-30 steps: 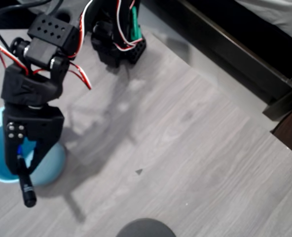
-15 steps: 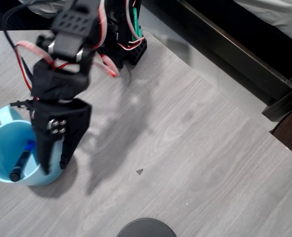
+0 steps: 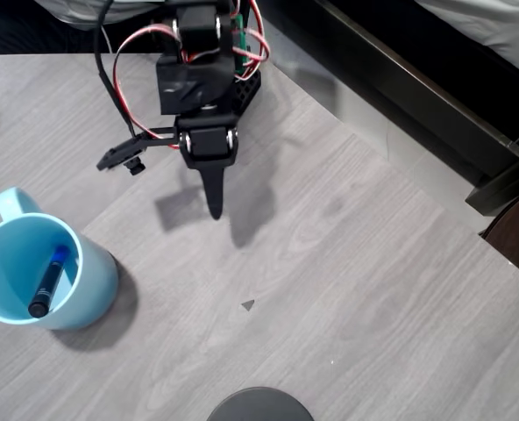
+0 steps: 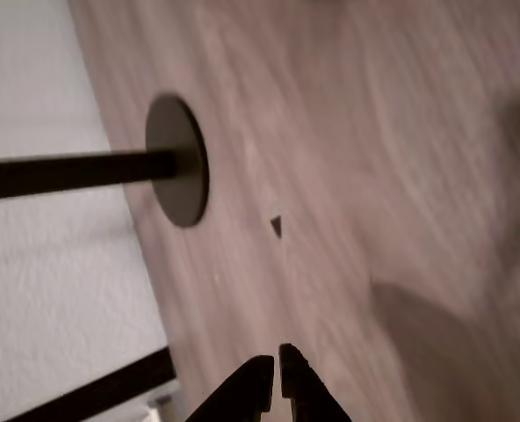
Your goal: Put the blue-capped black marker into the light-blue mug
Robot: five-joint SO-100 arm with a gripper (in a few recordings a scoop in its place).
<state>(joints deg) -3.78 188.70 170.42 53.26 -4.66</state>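
Observation:
The light-blue mug (image 3: 98,279) stands upright at the lower left of the overhead view, handle toward the top. The blue-capped black marker (image 3: 47,281) leans inside it, blue cap down and black end up. My gripper (image 3: 214,209) hangs well away from the mug, up and to the right near the arm's base, pointing down the picture. In the wrist view its fingertips (image 4: 258,376) meet with nothing between them, so the gripper (image 4: 275,374) is shut and empty above bare wood.
A dark round stand base (image 3: 259,405) sits at the table's bottom edge; the wrist view shows it (image 4: 178,161) with a dark pole. A small dark triangular mark (image 3: 247,304) lies mid-table. The table's edge (image 3: 391,162) runs diagonally at the right, dark furniture beyond.
The marker left my gripper and now rests in the mug. The arm pulled back from over the mug, up and to the right toward its base, and the fingers closed.

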